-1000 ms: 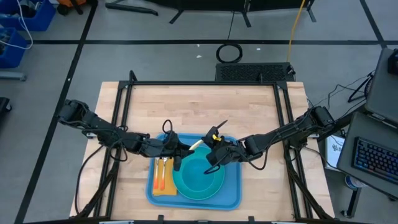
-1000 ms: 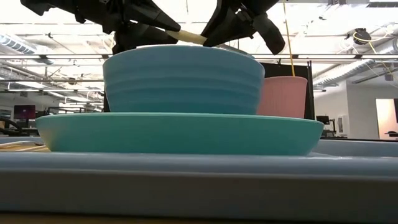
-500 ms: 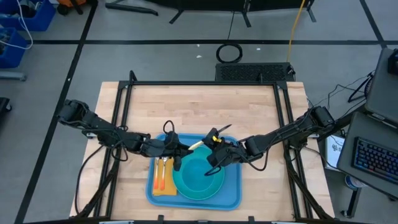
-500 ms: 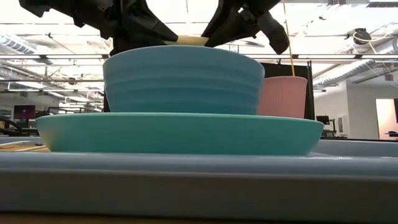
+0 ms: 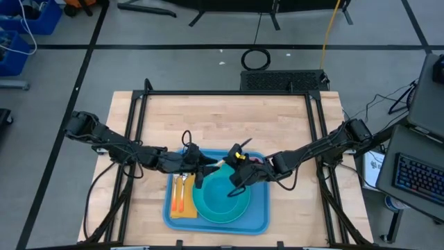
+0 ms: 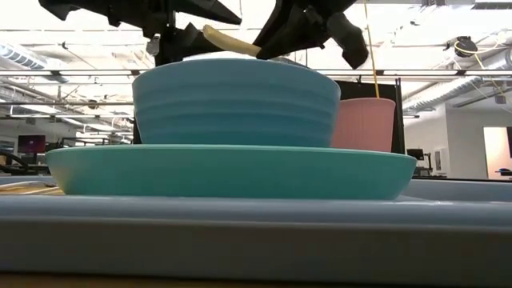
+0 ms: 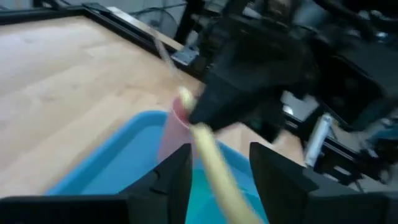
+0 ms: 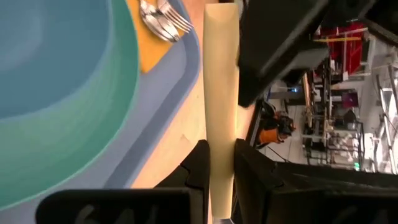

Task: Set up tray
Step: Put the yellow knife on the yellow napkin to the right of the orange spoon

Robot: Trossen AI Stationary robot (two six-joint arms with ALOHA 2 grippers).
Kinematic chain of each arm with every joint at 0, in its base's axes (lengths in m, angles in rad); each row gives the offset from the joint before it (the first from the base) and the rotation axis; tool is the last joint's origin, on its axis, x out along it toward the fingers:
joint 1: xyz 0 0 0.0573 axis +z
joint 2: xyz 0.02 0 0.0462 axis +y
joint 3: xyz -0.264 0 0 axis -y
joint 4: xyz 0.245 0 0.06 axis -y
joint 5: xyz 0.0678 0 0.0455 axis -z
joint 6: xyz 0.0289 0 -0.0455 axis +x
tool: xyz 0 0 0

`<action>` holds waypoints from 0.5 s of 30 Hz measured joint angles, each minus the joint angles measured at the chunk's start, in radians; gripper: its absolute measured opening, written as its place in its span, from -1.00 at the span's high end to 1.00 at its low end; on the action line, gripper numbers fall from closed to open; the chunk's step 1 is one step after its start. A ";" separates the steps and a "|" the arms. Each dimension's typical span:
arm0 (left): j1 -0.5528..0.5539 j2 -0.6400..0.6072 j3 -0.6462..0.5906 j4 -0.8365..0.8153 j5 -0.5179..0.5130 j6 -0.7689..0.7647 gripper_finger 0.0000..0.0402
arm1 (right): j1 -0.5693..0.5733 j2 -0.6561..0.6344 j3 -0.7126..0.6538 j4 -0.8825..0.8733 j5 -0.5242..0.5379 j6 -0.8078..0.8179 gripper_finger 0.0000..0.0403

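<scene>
**Pale stick held between 2 grippers above a loaded tray**

The tray is lying flat at the near middle of the wooden table, its long side running left to right in the high view. It is carrying a turquoise plate with a blue bowl standing on it, an orange napkin just beside the plate on the left, with a fork lying on it, and a pink cup at the far right part of the tray, behind the bowl in the low view.

Above the far rim of the bowl, a pale yellow stick-like utensil is spanning the gap between the arms. The right gripper is pinching it near the middle, its 2 fingers closed narrowly on the shaft. The left gripper is meeting 1 end; its fingers are standing apart on either side of the stick, and whether they are actually pressing on it cannot be told.

Judged risk: with both grippers crowded over the same stick, a release by the right one before the left has a firm hold could be letting the utensil drop into the bowl or onto the tray. A mistimed pull could also be swinging an arm into the cup and tipping it.
</scene>
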 joint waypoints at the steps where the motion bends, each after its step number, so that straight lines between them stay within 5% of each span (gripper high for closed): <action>1: 0.000 0.000 0.000 0.007 0.011 0.000 0.23 | -0.001 0.000 0.000 0.002 0.005 0.000 0.81; 9: 0.001 0.000 -0.002 -0.012 0.023 -0.008 0.68 | -0.003 0.000 -0.001 -0.006 0.022 0.000 0.81; 15: -0.002 0.000 -0.003 -0.012 0.049 -0.008 0.84 | -0.001 0.000 -0.002 -0.017 0.039 0.001 0.81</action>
